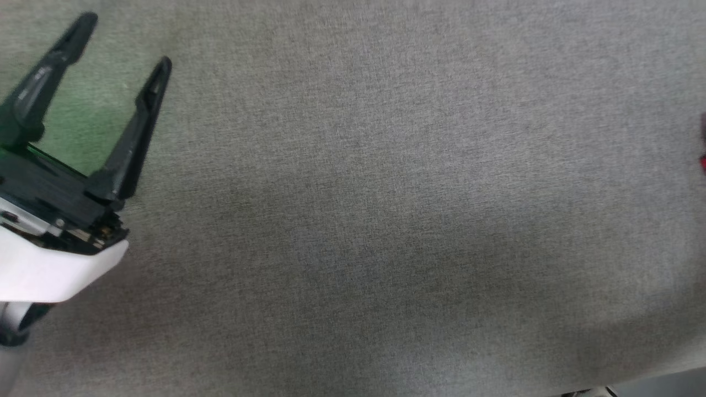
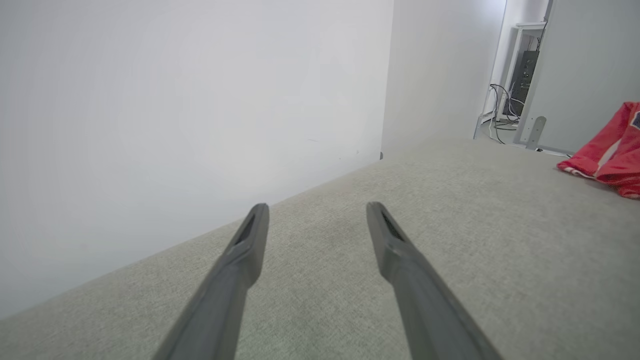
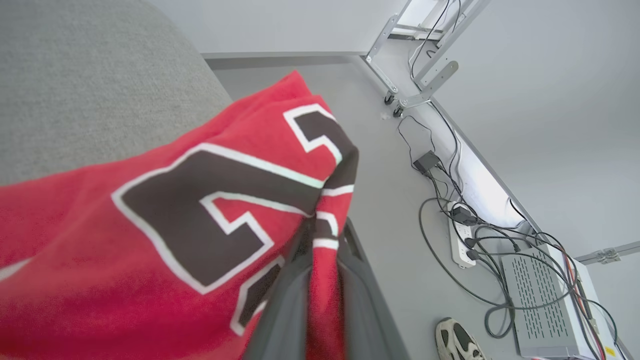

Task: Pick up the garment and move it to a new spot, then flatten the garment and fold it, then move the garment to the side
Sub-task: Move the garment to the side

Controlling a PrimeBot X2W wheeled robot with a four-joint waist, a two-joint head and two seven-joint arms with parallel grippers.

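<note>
The garment (image 3: pixel 150 210), red with black white-edged lettering, lies bunched at the edge of the grey fabric surface (image 3: pixel 75 85). My right gripper (image 3: pixel 325 227) is shut on a raised fold of it, and red cloth runs down between the two dark fingers. From the left wrist view the garment (image 2: pixel 607 155) is a red heap far off on the right, with a sliver of red at the head view's right edge (image 1: pixel 703 160). My left gripper (image 1: pixel 126 41) hovers open over bare fabric with nothing between its fingers, and the left wrist view (image 2: pixel 317 207) shows the same.
Beyond the surface's edge the floor holds a tangle of cables (image 3: pixel 450 210), a power strip (image 3: pixel 459 235), a grey vented box (image 3: pixel 540 295) and a shoe (image 3: pixel 457 342). Metal legs on casters (image 3: pixel 400 100) stand farther off. A white wall (image 2: pixel 175 125) borders the surface's far side.
</note>
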